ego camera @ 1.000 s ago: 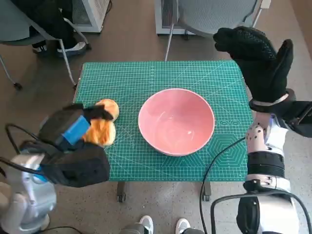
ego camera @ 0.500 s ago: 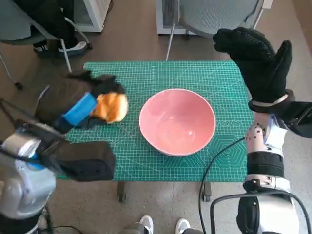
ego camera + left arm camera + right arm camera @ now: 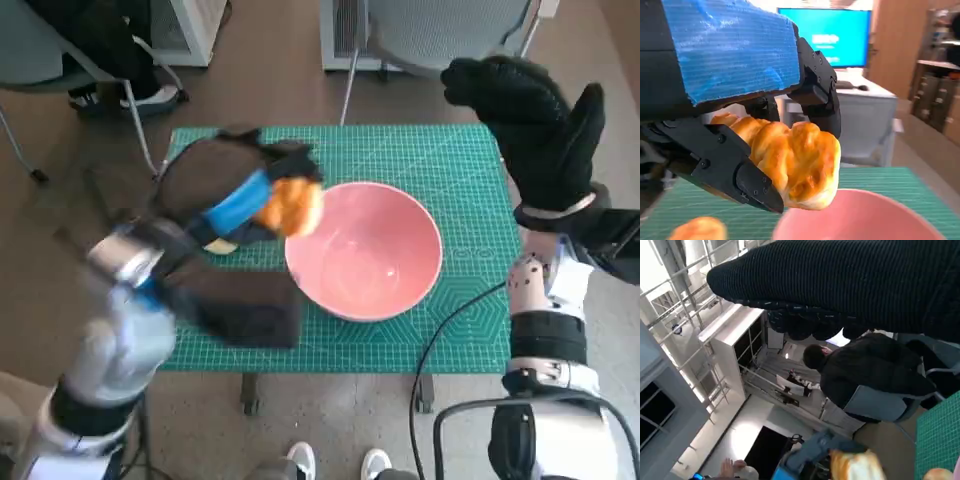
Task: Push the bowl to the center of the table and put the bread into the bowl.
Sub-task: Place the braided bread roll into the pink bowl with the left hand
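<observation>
The pink bowl [image 3: 363,250] sits mid-mat with its open mouth unobstructed from above – the left hand [image 3: 235,195] with the bread [image 3: 292,206] hangs over its left rim. The right hand [image 3: 535,125] is raised at the table's far right corner, well apart – green mat [image 3: 400,155] around the bowl lies bare

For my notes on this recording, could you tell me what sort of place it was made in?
Probably an office or lab: a lit monitor on a desk, an office chair, and a green cutting mat over the small table.

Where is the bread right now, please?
In the head view, the left hand holds the bread above the left rim of the bowl. A second piece lies on the mat.
</observation>
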{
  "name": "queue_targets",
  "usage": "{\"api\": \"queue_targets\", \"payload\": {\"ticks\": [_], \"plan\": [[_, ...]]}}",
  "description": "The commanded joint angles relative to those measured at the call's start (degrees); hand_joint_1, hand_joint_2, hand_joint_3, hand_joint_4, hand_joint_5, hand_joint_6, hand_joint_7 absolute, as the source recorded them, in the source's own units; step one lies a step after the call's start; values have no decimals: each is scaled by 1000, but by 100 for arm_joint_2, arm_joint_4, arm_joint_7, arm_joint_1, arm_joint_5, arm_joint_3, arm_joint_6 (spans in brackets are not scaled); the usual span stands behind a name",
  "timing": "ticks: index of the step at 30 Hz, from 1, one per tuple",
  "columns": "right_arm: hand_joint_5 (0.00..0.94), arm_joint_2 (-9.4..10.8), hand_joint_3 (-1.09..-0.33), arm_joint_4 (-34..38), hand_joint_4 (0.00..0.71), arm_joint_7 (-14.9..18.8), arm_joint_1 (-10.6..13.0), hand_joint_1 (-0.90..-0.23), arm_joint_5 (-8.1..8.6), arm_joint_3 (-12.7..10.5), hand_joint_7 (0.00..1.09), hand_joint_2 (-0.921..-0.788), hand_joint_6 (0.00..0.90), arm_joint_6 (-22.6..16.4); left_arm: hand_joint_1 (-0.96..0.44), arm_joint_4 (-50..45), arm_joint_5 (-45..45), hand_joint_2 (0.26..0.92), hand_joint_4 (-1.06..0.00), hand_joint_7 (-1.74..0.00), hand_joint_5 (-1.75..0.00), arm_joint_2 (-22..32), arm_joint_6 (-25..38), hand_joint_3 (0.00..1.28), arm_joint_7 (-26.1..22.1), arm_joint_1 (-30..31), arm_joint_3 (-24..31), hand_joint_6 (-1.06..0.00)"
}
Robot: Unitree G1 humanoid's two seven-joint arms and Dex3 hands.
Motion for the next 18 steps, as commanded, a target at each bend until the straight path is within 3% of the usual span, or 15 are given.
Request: {"api": "queue_targets", "payload": {"ticks": [1, 3, 5, 9, 13, 16, 18], "plan": [[5, -35, -768, -58, 322, -39, 217, -701, -41, 22, 18, -921, 376, -12, 2, 538, 51, 918, -696, -1075, -1237, -290, -144, 63, 79, -492, -262, -647], [4, -45, -769, -75, 320, -53, 231, -702, -48, 28, 18, -921, 375, -14, 2, 758, 16, 897, -681, -1060, -1269, -379, -201, 107, 95, -609, -322, -653], [2, -57, -771, -111, 316, -79, 260, -705, -65, 37, 17, -921, 375, -24, 2, 1066, -29, 766, -633, -1058, -1396, -525, -199, 367, 68, -784, -409, -662], [1, -97, -775, -172, 310, -126, 308, -709, -86, 48, 17, -921, 374, -32, 4, 1561, -105, 630, -547, -1075, -1581, -777, -189, 650, 41, -1039, -523, -677], [1, -136, -779, -247, 309, -184, 362, -713, -103, 60, 17, -921, 374, -35, 6, 1962, -99, 579, -472, -1124, -1702, -950, -215, 786, 107, -1192, -626, -656], [1, -159, -782, -334, 309, -237, 412, -714, -117, 66, 18, -921, 374, -21, 7, 2328, -96, 581, -437, -1121, -1732, -1072, -295, 795, 196, -1299, -708, -663], [1, -171, -783, -378, 309, -267, 440, -714, -130, 71, 18, -921, 374, -21, 5, 2503, -83, 573, -426, -1352, -1680, -1126, -324, 858, 226, -1350, -758, -548]]}}
